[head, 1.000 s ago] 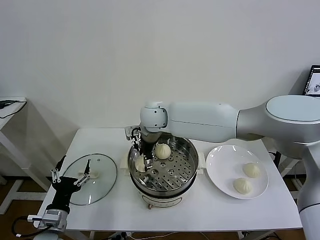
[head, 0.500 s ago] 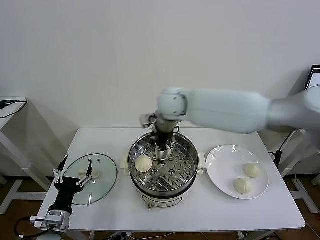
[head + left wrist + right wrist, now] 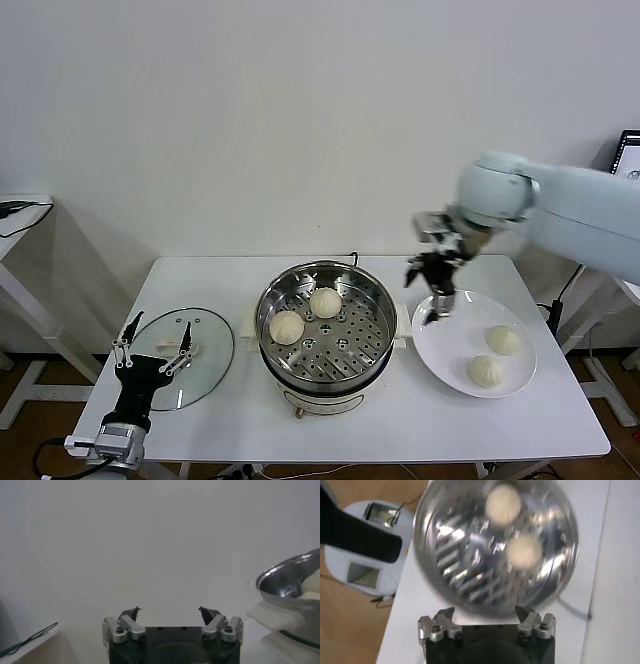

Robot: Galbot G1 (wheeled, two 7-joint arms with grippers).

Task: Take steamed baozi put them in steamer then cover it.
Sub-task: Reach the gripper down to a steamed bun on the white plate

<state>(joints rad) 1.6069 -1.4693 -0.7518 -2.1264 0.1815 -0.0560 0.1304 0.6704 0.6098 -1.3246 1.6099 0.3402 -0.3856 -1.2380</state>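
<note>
The right gripper [image 3: 437,296] has been swung from the steamer [image 3: 327,331] to the plate [image 3: 430,350], jaws apart, empty. Two baozi [image 3: 287,326] are left in the steamer. The left gripper [image 3: 153,342], jaws apart, is parked near the lid [image 3: 205,365].

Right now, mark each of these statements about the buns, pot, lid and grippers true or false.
1. Two buns sit in the pot. True.
2. The plate is bare. False: two buns lie on it.
3. The lid covers the pot. False: it lies on the table, on the robot's left of the pot.
4. The right gripper is open and holds nothing, above the plate's edge. True.
5. The left gripper grips the lid. False: it is open, near the lid.
</note>
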